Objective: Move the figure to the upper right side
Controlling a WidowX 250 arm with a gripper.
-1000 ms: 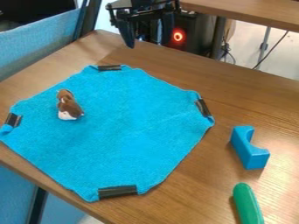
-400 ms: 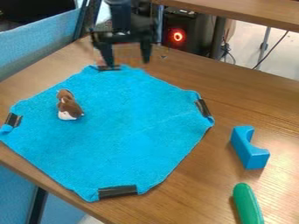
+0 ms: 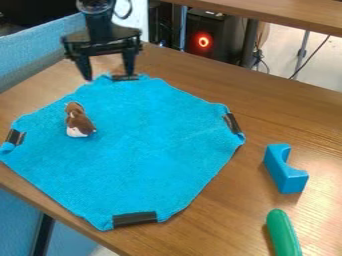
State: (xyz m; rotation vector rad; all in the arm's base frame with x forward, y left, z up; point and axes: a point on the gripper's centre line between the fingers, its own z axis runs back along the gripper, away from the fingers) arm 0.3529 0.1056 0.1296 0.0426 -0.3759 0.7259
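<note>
The black gripper (image 3: pixel 109 76) hangs over the far corner of the blue cloth, at the upper left of the view. Its two fingers stand wide apart with nothing between them. Nearer the camera and a little to the left of it, the small brown and white figure (image 3: pixel 79 121) rests on the left part of the cloth (image 3: pixel 143 150). Gripper and figure are apart.
Black tape holds the cloth's corners on the wooden table (image 3: pixel 200 220). Right of the cloth stand a blue arch-shaped block (image 3: pixel 286 172) and, nearer the camera, a green rounded object (image 3: pixel 284 234). A blue partition (image 3: pixel 40 52) borders the table's left side.
From the top edge, the gripper has moved left and down in the view, coming closer to the figure. Its fingers stay apart, and the figure has kept its place.
</note>
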